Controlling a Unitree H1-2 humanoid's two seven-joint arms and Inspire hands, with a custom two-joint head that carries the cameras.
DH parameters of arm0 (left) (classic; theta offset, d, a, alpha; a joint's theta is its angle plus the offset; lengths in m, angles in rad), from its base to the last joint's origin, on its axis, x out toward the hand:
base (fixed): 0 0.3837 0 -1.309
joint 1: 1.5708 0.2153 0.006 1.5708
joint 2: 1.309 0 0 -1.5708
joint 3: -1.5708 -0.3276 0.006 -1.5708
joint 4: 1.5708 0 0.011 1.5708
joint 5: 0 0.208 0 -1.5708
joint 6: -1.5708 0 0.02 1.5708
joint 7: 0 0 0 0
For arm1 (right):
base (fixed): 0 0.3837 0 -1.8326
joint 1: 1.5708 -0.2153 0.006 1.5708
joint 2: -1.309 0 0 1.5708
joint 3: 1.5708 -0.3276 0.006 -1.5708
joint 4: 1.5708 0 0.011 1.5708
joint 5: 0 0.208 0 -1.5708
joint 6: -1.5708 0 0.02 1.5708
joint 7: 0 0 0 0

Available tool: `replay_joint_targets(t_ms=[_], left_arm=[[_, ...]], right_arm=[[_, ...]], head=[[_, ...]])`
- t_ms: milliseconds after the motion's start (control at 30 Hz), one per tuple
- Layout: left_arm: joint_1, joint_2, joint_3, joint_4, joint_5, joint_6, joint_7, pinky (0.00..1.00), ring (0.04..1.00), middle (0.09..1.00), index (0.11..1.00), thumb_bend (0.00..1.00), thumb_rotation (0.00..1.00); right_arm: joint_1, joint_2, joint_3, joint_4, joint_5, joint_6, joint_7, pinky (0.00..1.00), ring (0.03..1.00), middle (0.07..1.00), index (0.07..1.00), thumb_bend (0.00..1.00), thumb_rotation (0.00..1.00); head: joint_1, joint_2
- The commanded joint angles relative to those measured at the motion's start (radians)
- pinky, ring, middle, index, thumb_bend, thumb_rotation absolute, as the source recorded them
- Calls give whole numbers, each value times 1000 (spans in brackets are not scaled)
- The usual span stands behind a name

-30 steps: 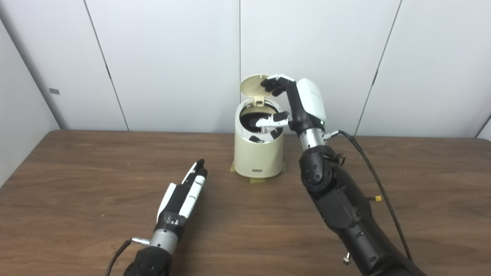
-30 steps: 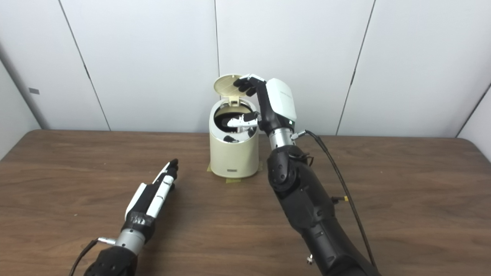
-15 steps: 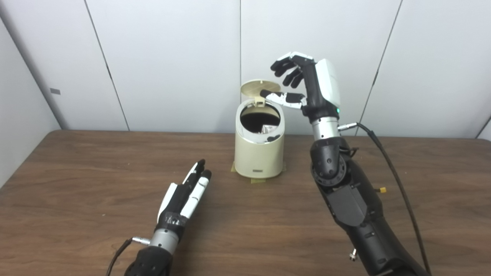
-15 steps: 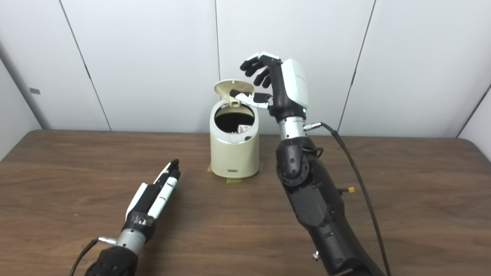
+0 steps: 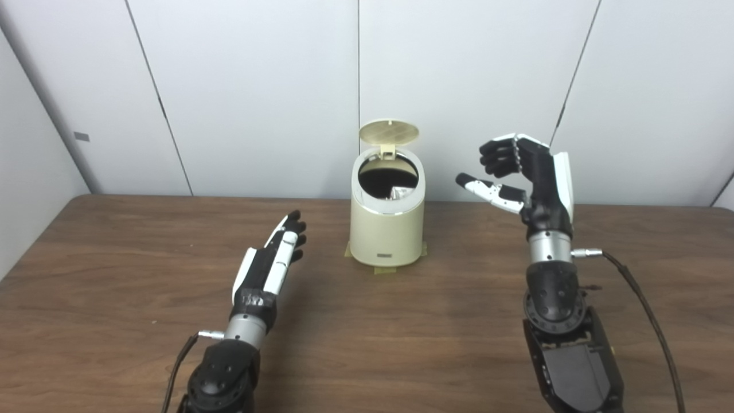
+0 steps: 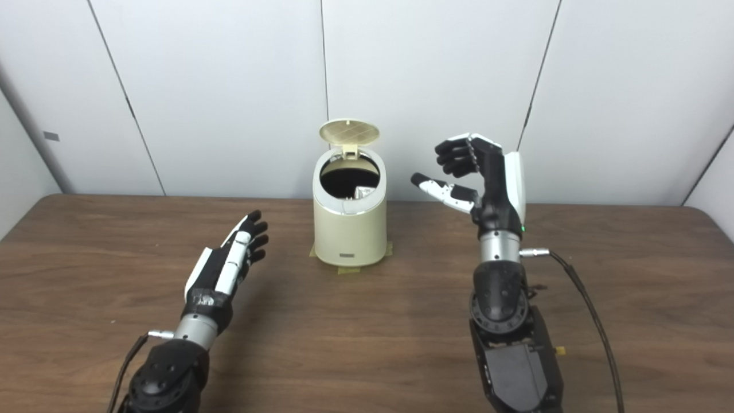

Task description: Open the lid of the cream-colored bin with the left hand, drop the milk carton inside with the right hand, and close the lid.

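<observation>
The cream-colored bin [image 5: 387,235] stands at the back middle of the table with its round lid [image 5: 389,132] tipped up and open. A corner of the milk carton [image 5: 398,192] shows inside the dark opening. My right hand [image 5: 524,172] is raised to the right of the bin, apart from it, open with nothing in it. My left hand [image 5: 275,258] is held well above the table to the left of the bin, fingers stretched flat toward it, open and empty.
The brown wooden table [image 5: 114,275] runs to white wall panels behind the bin. Strips of tape [image 5: 385,269] mark the bin's foot. A black cable [image 5: 648,310] trails from my right wrist.
My right hand lifted out of the bin's opening, then drew back to the right and lowered, empty. The left hand slid a little forward toward the bin. The lid stayed up.
</observation>
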Motion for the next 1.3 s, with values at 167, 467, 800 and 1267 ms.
replay_joint_targets(t_ms=[167, 467, 800, 1267], left_arm=[[-119, 30, 0, -6, -29, 21, -23, 919, 900, 911, 949, 508, 927], [-231, 56, 8, 56, -56, 32, -38, 902, 911, 915, 925, 530, 914], [-344, 91, 5, 138, -77, 4, -56, 918, 925, 922, 924, 520, 936], [-533, 109, -36, 279, -44, -48, -83, 933, 941, 938, 951, 562, 960]], right_arm=[[108, 58, -57, -189, 265, 159, 147, 507, 568, 516, 474, 522, 5], [244, 72, -73, -204, 403, 201, 218, 782, 867, 879, 864, 553, 614], [310, 84, -77, -225, 458, 181, 228, 885, 914, 905, 886, 544, 858], [369, 75, -72, -252, 496, 148, 256, 820, 881, 903, 911, 571, 968]], head=[[-4, -3], [-8, -10], [-2, -31], [12, -41]])
